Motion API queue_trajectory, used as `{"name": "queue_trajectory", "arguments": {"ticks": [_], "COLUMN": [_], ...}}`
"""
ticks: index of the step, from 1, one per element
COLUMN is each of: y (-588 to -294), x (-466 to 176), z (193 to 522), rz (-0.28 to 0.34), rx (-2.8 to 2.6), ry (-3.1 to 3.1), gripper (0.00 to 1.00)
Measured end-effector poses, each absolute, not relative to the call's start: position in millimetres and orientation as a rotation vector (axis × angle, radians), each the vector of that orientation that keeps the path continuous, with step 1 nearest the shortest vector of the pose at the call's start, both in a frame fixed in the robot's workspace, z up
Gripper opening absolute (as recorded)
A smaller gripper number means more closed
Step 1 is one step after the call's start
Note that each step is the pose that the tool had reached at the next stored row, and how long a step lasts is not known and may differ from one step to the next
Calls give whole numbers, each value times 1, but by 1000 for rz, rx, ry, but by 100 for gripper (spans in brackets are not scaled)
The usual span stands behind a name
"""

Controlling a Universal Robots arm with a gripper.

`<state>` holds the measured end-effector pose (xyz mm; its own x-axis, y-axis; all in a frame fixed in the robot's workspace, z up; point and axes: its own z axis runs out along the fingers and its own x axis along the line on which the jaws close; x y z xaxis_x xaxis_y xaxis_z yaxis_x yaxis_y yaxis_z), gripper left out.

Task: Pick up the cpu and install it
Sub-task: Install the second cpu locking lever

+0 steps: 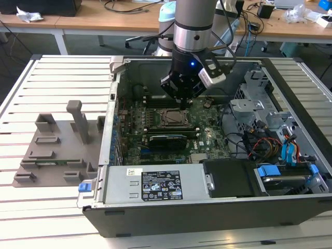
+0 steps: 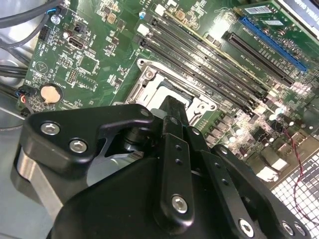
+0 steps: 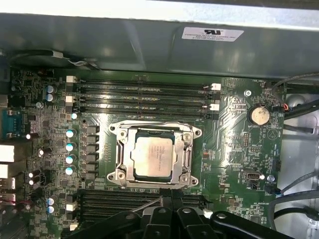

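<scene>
The black metal gripper (image 2: 172, 112) hides much of the silver square socket frame (image 2: 199, 107); its fingertips are closed together.

An open computer case (image 1: 218, 207) lay on its side on a white slatted table (image 1: 31, 207). Inside it sat a green motherboard (image 1: 155, 145), with a silver square socket frame (image 3: 189, 149) near its middle and long black memory slots (image 3: 139, 92) running along two sides of that frame. A round coin cell (image 3: 259, 115) sat on the board near a bundle of dark cables (image 3: 299, 107). A silver-grey power-supply box with a black label (image 1: 155, 189) lay along the case's near wall, and blue plastic clips (image 1: 270, 171) showed beside it. On the table, to the exterior view's left, stood a grey plastic fixture (image 1: 57, 150) with posts and slots. Behind ran wooden desks (image 1: 104, 21) with what looked like crumpled paper (image 1: 28, 14).
</scene>
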<state>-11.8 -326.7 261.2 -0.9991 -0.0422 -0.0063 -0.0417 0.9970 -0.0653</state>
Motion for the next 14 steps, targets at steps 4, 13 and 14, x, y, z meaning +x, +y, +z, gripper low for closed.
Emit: {"name": "queue_trajectory", "arguments": {"ticks": [4,13,14], "y": [-330,-356,-358], "x": [-12,-12,-12], "z": [261,259,259], "rz": [-97,83,99], "rx": [-65,-64,-64], "ry": [3132,3130,3129], "gripper": [11,11,11]}}
